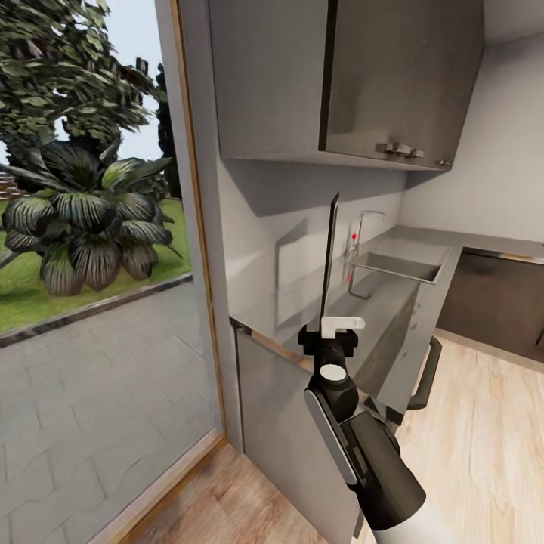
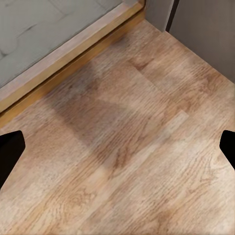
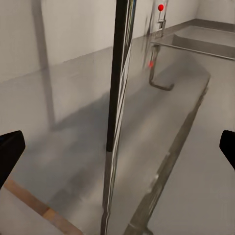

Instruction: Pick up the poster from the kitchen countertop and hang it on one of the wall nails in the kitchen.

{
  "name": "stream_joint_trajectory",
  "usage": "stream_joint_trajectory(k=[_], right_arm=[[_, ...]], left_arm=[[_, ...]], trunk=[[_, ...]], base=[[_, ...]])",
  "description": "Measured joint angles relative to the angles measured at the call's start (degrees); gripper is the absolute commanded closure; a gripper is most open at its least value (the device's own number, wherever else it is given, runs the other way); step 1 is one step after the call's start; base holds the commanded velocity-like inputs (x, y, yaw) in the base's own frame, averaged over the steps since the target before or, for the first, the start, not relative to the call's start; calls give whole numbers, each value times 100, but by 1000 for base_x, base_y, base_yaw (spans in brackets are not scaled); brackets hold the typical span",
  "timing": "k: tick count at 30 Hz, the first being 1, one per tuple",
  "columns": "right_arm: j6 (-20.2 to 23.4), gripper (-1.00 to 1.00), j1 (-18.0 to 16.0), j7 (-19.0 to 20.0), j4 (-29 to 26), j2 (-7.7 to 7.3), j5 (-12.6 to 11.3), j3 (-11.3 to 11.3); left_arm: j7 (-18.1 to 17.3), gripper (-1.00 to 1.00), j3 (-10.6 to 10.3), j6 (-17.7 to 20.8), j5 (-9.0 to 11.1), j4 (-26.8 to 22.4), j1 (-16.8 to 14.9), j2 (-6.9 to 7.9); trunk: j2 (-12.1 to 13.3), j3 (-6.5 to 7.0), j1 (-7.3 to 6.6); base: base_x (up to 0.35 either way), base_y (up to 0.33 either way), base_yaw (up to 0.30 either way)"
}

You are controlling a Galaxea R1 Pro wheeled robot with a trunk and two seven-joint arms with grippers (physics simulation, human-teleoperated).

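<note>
With the poster [image 1: 330, 253] standing edge-on above the kitchen countertop [image 1: 393, 302], my right gripper [image 1: 332, 326] is open around it; gripping and hanging it remain.

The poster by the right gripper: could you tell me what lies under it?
Under the poster, standing edge-on by the right gripper, lies the kitchen countertop with its reflection. The poster's bottom edge is covered by the gripper.

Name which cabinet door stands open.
None. The upper wall cabinet above the sink: its door is shut, hiding the inside. The base cabinet fronts are shut.
</note>
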Motion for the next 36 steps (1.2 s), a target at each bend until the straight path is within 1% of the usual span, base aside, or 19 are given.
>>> stream_joint_trajectory(k=[2, 3, 5, 9, 15, 17, 29, 36], right_arm=[[2, -100, -13, 2, 3, 0, 1, 0], [7, -100, -109, -1, 18, 0, 0, -1], [11, -100, -183, -3, 31, 0, -3, -1], [15, -100, -257, 0, 52, 0, -2, -1], [16, -100, -472, 3, 303, 0, -5, -9], [15, -100, -525, 4, 375, 0, -40, -10], [13, -100, -562, 3, 433, 0, -79, -12], [13, -100, -563, 3, 437, 0, -80, -15]], left_arm=[[0, -100, 0, 0, 0, 0, 0, 0], [0, -100, 0, 0, 0, 0, 0, 0], [0, -100, 0, 0, 0, 0, 0, 0], [0, -100, 0, 0, 0, 0, 0, 0], [0, -100, -6, 0, 0, 0, 0, 0], [0, -100, -6, 0, 0, 0, 0, 0], [0, -100, -7, 2, 0, 0, 0, 0], [0, -100, -8, 4, 0, 0, 0, 0]], trunk=[[0, 0, 0], [0, 0, 0], [0, 0, 0], [0, 0, 0], [0, 0, 0], [0, 0, 0], [0, 0, 0], [0, 0, -1]], base=[[4, 0, 0], [2, 0, 0], [1, 0, 0], [0, 0, 0], [0, 0, 0], [0, 0, 0], [6, 0, 0], [128, 0, 0]])
